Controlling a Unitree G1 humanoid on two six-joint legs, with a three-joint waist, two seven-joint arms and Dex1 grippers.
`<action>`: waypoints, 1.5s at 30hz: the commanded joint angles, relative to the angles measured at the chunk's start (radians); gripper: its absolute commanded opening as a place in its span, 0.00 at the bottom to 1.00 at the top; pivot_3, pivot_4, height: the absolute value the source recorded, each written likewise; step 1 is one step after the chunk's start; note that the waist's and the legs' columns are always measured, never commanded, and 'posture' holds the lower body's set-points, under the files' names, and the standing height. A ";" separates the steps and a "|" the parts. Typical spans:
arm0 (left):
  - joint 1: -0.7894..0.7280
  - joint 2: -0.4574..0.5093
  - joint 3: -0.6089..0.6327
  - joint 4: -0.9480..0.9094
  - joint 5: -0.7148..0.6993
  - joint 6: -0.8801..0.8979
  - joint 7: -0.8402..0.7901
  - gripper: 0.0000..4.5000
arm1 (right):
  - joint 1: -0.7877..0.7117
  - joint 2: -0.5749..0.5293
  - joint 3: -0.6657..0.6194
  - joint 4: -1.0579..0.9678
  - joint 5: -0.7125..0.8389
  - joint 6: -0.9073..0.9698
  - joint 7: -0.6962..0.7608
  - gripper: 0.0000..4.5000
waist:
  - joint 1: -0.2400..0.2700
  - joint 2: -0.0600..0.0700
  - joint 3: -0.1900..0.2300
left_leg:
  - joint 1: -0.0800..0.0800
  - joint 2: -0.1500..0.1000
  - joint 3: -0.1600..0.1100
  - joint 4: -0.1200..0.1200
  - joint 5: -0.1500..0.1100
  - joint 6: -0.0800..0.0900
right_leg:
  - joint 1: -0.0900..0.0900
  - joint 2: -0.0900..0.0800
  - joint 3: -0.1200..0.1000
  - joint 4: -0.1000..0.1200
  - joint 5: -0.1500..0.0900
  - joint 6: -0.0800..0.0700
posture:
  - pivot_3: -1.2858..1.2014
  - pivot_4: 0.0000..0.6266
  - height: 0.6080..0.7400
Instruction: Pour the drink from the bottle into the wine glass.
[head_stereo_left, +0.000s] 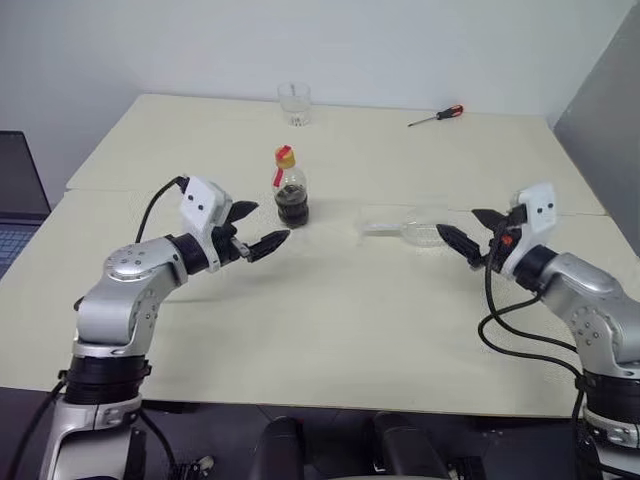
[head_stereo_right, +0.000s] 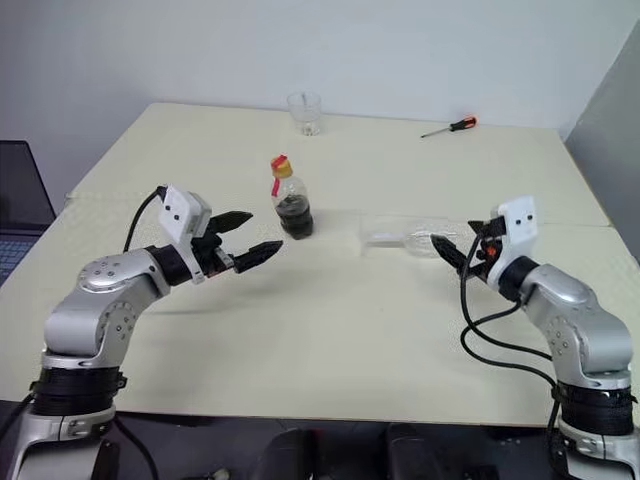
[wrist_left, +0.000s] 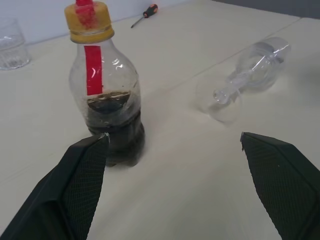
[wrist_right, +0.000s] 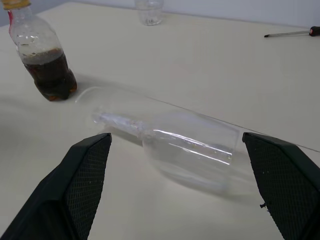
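Small squat clear plastic bottle (head_stereo_left: 291, 187), yellow-and-red cap on, about half full of dark brown cola-like drink (wrist_left: 114, 127): upright mid-table, just ahead of the left gripper (head_stereo_left: 253, 228), fingers spread, holding nothing. Clear stemmed wine glass (wrist_right: 185, 145): lying on its side, foot toward the bottle, bowl near the right gripper (head_stereo_left: 463, 232), fingers spread wide, empty. Risks, as judged: the glass may roll or slip when pinched, since it must be righted first; pouring with the cap on yields nothing. Markings: plain red neck label (wrist_left: 93, 69), no legible writing.
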 joint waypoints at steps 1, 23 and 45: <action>-0.010 0.034 0.032 -0.041 -0.032 0.027 -0.028 0.99 | 0.014 -0.016 -0.037 -0.054 0.025 0.006 0.008 1.00 | 0.000 0.000 0.000 | 0.000 0.000 0.000 0.000 0.000 0.000 | 0.000 0.000 0.000 0.000 0.000 0.000 | 0.52 0.24 1.00; 0.019 0.037 0.114 0.006 -0.046 0.000 0.022 0.99 | 0.071 -0.102 -0.039 -0.143 0.161 0.033 0.172 1.00 | 0.003 0.000 0.000 | 0.000 0.000 0.000 0.002 0.000 0.000 | 0.001 0.000 0.000 0.000 0.000 0.000 | 0.52 0.24 1.00; -0.199 -0.277 -0.006 0.429 0.170 -0.328 0.248 0.99 | -0.077 -0.046 0.104 -0.318 0.230 0.114 0.064 1.00 | 0.006 0.000 0.000 | -0.005 0.000 -0.001 0.010 0.000 0.000 | 0.001 0.000 -0.002 0.001 0.003 -0.004 | 0.52 0.24 1.00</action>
